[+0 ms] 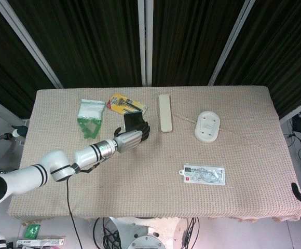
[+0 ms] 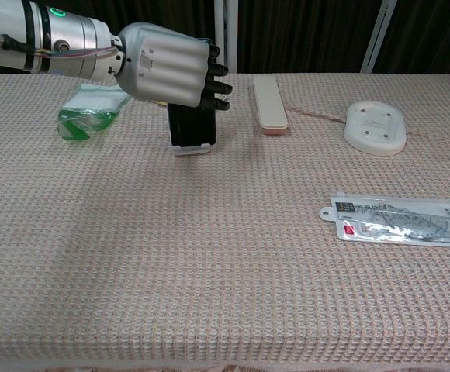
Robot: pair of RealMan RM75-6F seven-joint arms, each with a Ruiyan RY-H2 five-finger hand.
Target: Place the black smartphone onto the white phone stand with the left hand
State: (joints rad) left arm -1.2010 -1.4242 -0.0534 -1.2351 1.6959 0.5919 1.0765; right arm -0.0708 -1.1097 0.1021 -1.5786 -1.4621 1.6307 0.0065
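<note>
The black smartphone (image 2: 192, 128) leans upright on the white phone stand (image 2: 193, 149), whose front lip shows under the phone's lower edge. In the head view the smartphone (image 1: 133, 121) stands just beyond my left hand (image 1: 131, 138). From the chest view my left hand (image 2: 171, 70) hovers over the phone's top, fingers (image 2: 219, 80) stretched out and apart, no longer wrapped around it. Whether the palm still touches the phone's top is hidden. My right hand shows partly at the head view's right edge.
A green and white pouch (image 2: 93, 108) lies left of the stand, with a yellow package (image 1: 125, 104) behind it. A long beige case (image 2: 269, 105) lies to the right, then a white oval object (image 2: 375, 125). A clear packet (image 2: 399, 219) lies near the right front.
</note>
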